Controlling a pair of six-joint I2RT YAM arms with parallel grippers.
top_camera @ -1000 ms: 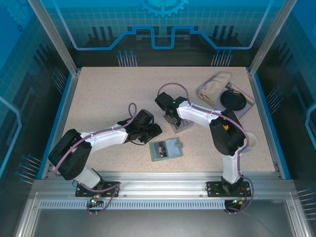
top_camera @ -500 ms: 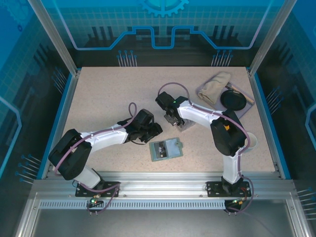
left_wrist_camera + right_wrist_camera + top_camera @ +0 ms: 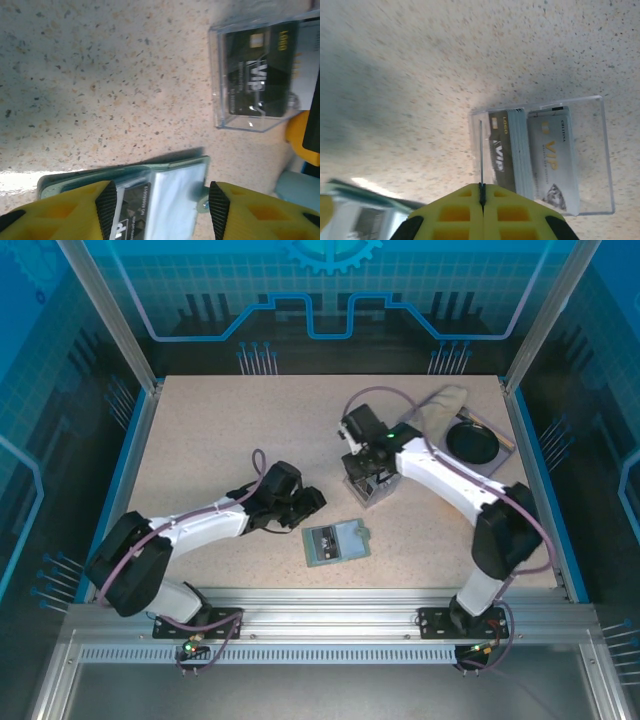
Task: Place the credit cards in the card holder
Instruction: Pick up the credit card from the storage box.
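From above, the table [image 3: 200, 430] is lying bare at left and back; the wallet [image 3: 336, 541] is sitting near the front edge, apart from the clear box [image 3: 376, 495]. The left gripper [image 3: 312, 502] is reaching low beside the wallet; the right gripper [image 3: 360, 477] is hanging over the box, elbow farther right than a second ago. Left wrist: fingers [image 3: 65, 210] standing apart, released, above the wallet. Right wrist: fingers [image 3: 450, 210] clenching a thin card [image 3: 481, 150] edge-on over the boxed cards [image 3: 552, 155].

Bright overhead light, soft shadows; wrist views blur toward their near edges.
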